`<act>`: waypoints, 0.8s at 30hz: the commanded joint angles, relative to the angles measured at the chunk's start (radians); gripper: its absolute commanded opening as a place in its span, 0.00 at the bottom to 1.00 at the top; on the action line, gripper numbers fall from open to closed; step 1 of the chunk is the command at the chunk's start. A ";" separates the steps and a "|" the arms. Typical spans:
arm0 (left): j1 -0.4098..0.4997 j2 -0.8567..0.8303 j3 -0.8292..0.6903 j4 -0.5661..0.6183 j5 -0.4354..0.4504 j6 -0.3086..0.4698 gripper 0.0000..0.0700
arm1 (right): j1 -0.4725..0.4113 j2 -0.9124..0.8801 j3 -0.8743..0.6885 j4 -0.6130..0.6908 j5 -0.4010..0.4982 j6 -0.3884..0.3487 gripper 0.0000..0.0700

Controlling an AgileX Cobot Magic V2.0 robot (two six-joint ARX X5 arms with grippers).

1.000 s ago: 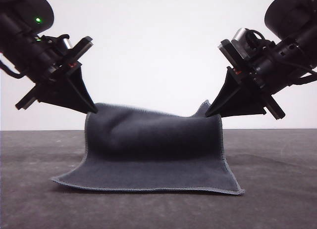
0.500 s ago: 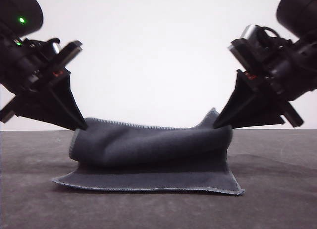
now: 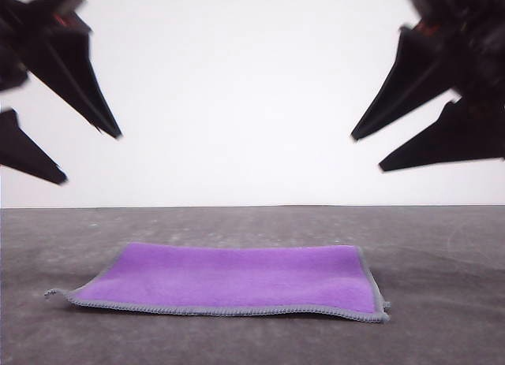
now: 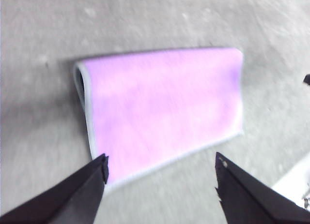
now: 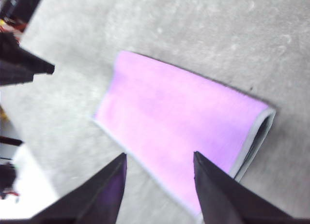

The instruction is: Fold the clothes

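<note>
The clothes (image 3: 229, 280) are one small cloth lying flat on the table, folded in half with its bright purple face up and grey stitched edging around it. It also appears as the purple cloth (image 4: 162, 105) below my left wrist and as the cloth (image 5: 179, 120) below my right wrist, where the doubled layers show at one end. My left gripper (image 3: 91, 156) hangs open, high above the cloth's left side. My right gripper (image 3: 367, 152) hangs open above its right side. Both sets of fingers hold nothing.
The table (image 3: 442, 318) is a dark grey mat running to a white back wall (image 3: 237, 81). In the right wrist view the left gripper's fingers (image 5: 29, 64) show beyond the cloth.
Both grippers have opened, let go of the cloth's far edge and risen upward and outward. The cloth has dropped flat, folded, with purple now facing up instead of dark grey.
</note>
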 commanded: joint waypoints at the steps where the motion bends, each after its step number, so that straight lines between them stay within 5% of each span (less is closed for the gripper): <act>1: -0.004 -0.037 0.004 -0.021 -0.017 0.019 0.63 | 0.005 -0.021 0.004 -0.023 0.000 0.058 0.40; 8: -0.004 -0.259 0.003 -0.129 -0.156 0.036 0.63 | 0.003 -0.073 0.005 -0.115 0.056 0.178 0.41; 11: -0.004 -0.352 -0.008 -0.153 -0.191 0.036 0.62 | 0.002 -0.061 0.005 -0.149 0.081 0.198 0.49; 24: -0.004 -0.672 -0.080 -0.171 -0.298 0.064 0.62 | -0.040 0.174 0.005 -0.044 0.071 0.102 0.50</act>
